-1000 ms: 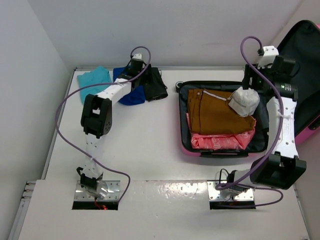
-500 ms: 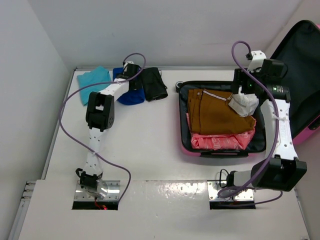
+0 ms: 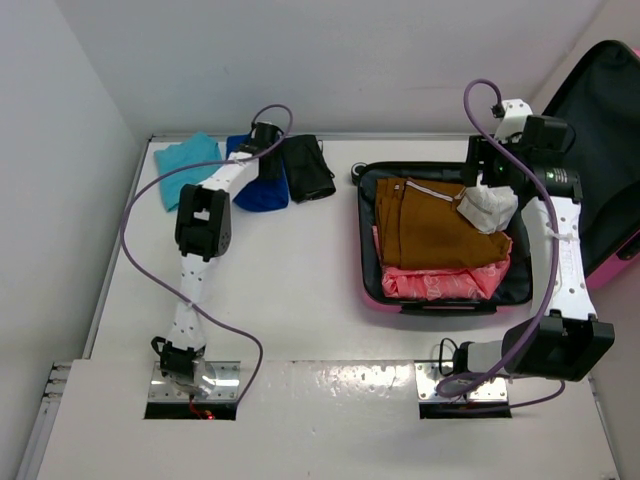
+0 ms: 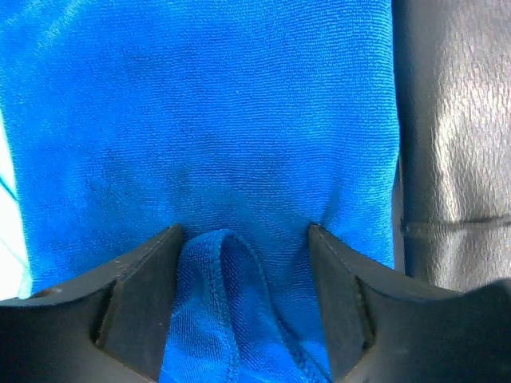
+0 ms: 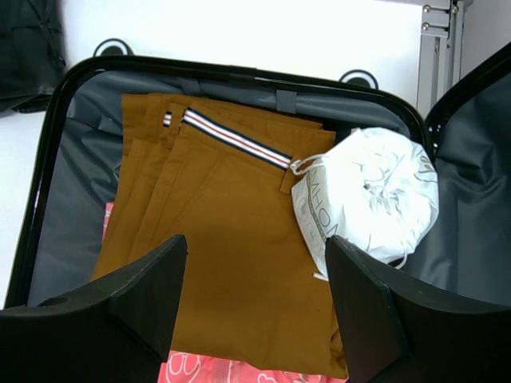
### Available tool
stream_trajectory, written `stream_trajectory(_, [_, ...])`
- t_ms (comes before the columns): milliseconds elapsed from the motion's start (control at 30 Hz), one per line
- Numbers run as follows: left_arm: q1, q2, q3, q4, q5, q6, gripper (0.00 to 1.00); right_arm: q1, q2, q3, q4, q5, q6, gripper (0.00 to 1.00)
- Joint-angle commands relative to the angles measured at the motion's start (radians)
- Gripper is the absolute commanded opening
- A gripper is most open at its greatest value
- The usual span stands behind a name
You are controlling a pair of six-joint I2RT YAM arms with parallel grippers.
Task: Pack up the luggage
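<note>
We find the luggage (image 3: 605,110) at the 3 o'clock side of the table (image 3: 290,280), its base flat and open and its lid standing up off the edge towards 2 o'clock. Inside the base, folded brown trousers (image 3: 430,225) cover most of the grey lining. A white drawstring bag (image 3: 488,208) lies on their 1 o'clock corner, and a coral-pink garment (image 3: 440,282) fills the strip along the 6 o'clock edge.

The right gripper (image 3: 483,180) hangs above the far end of the base, high over the bag. From the right wrist we see the right gripper (image 5: 255,243) with its jaws spread wide and nothing between them. Below it lie the trousers (image 5: 223,231), the bag (image 5: 371,199) at 3 o'clock of the waistband, and bare lining of the luggage (image 5: 76,191).

At 11 o'clock on the table three soft things lie in a row: a teal cloth (image 3: 188,160), a blue towel (image 3: 262,190) and a black pouch (image 3: 308,168). The left gripper (image 3: 264,145) is down on the towel. In the left wrist view the left gripper (image 4: 243,235) has its jaws parted and pressed into the blue towel (image 4: 207,120) — a small ridge of cloth stands up between them, not pinched. The black pouch (image 4: 455,120) lies just beside the towel at 3 o'clock.
</note>
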Motion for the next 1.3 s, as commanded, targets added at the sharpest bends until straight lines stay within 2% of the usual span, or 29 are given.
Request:
stream_trajectory(0, [0.014,-0.026,-0.041,-0.190,0.074,-0.001,0.66,0.005,-0.007,0.052,-0.014,0.007,0.014,0.70])
stream_trajectory(133, [0.023,-0.040,-0.116,-0.230,0.168,-0.016,0.64,0.006,0.001,0.061,-0.017,0.002,0.014,0.70])
stream_trajectory(267, [0.042,-0.109,-0.323,-0.239,0.298,-0.048,0.60,0.008,0.009,0.076,-0.032,0.000,0.014,0.68])
stream_trajectory(333, [0.042,-0.141,-0.380,-0.252,0.308,-0.048,0.60,0.009,0.005,0.078,-0.037,-0.004,0.015,0.68])
stream_trajectory(400, [0.042,-0.207,-0.469,-0.262,0.294,-0.048,0.66,0.012,0.004,0.079,-0.046,-0.006,0.014,0.68])
stream_trajectory(433, [0.042,-0.224,-0.495,-0.262,0.277,-0.059,0.72,0.012,0.002,0.078,-0.048,-0.007,0.014,0.68])
stream_trajectory(467, [0.031,-0.240,-0.548,-0.262,0.237,-0.059,0.83,0.014,-0.002,0.075,-0.046,-0.009,0.014,0.68])
stream_trajectory(500, [0.017,-0.250,-0.591,-0.262,0.210,-0.068,0.86,0.017,-0.007,0.063,-0.045,-0.009,0.012,0.68])
stream_trajectory(600, [0.006,-0.250,-0.607,-0.262,0.209,-0.068,0.84,0.018,-0.017,0.049,-0.036,-0.007,0.014,0.68])
stream_trajectory(633, [-0.004,-0.250,-0.607,-0.252,0.200,-0.068,0.80,0.022,-0.013,0.049,-0.031,-0.007,0.014,0.68])
stream_trajectory(667, [-0.005,-0.250,-0.597,-0.252,0.200,-0.068,0.69,0.023,-0.010,0.050,-0.034,-0.009,0.014,0.68])
stream_trajectory(767, [-0.005,-0.241,-0.596,-0.252,0.225,-0.058,0.53,0.029,-0.001,0.066,-0.037,-0.009,0.009,0.68])
stream_trajectory(800, [-0.005,-0.241,-0.596,-0.252,0.235,-0.058,0.36,0.029,0.001,0.069,-0.036,-0.009,0.008,0.68])
stream_trajectory(867, [-0.005,-0.267,-0.610,-0.243,0.263,-0.058,0.19,0.029,-0.001,0.069,-0.037,-0.013,0.006,0.66])
stream_trajectory(900, [-0.005,-0.311,-0.625,-0.232,0.289,-0.058,0.07,0.032,-0.001,0.069,-0.036,-0.016,0.005,0.65])
stream_trajectory(967, [-0.005,-0.391,-0.656,-0.145,0.289,-0.058,0.00,0.034,-0.011,0.058,-0.031,-0.023,0.005,0.65])
stream_trajectory(1000, [-0.005,-0.496,-0.697,-0.046,0.320,-0.058,0.00,0.034,-0.016,0.037,-0.026,-0.026,0.003,0.65])
stream_trajectory(1100, [-0.038,-0.660,-0.748,0.105,0.443,-0.018,0.00,0.037,-0.039,0.018,-0.016,-0.032,0.008,0.65])
stream_trajectory(1133, [-0.055,-0.750,-0.748,0.200,0.487,0.004,0.00,0.040,-0.039,0.009,-0.016,-0.035,0.009,0.65])
stream_trajectory(1267, [-0.165,-0.852,-0.712,0.309,0.596,0.139,0.00,0.041,-0.077,-0.031,-0.002,-0.024,0.014,0.65])
